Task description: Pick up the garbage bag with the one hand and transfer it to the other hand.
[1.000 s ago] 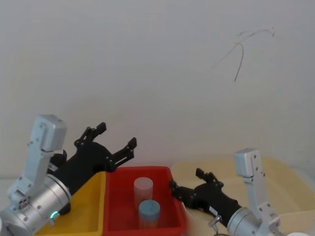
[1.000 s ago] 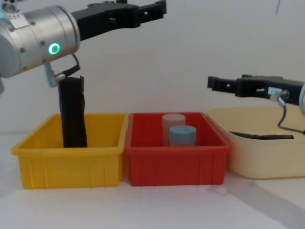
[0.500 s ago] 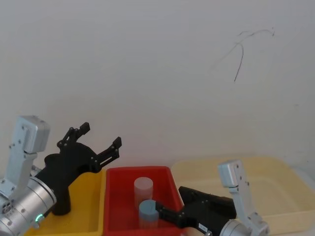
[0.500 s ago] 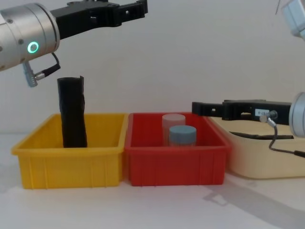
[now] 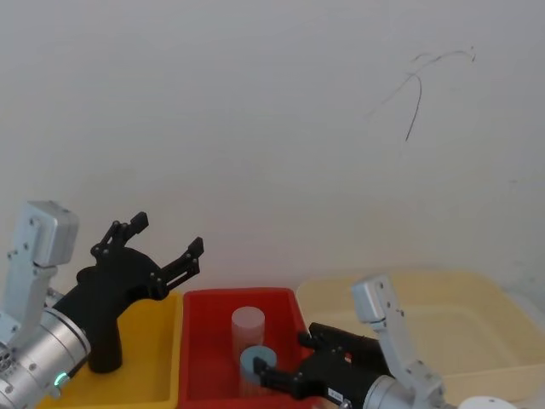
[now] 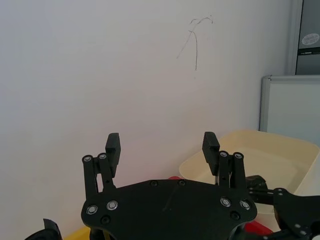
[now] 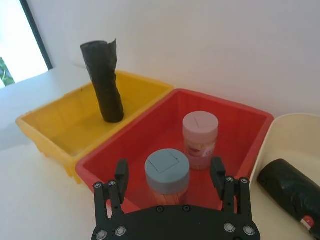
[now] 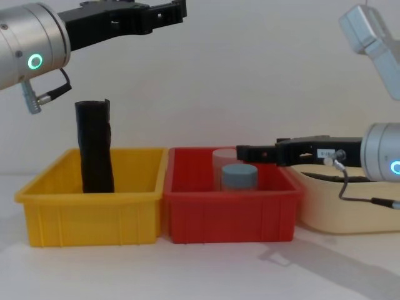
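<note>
The garbage bag (image 7: 286, 189), a black roll with a red-and-white label near its end, lies on its side in the cream tub (image 7: 264, 145). My right gripper (image 7: 169, 169) is open and hovers over the red bin (image 8: 228, 215), just above the blue-lidded jar (image 7: 167, 170) and apart from the bag. In the chest view the right gripper (image 8: 242, 152) reaches in from the right at bin-rim height. My left gripper (image 8: 177, 11) is open with nothing in it, held high above the yellow bin (image 8: 94, 215).
A plain black roll (image 8: 95, 147) without a label stands upright in the yellow bin. A pale pink jar (image 7: 200, 132) stands behind the blue-lidded jar in the red bin. The three containers sit side by side against a white wall.
My right gripper has moved left and down, from over the cream tub to over the red bin. My left gripper has drifted a little left, still open.
</note>
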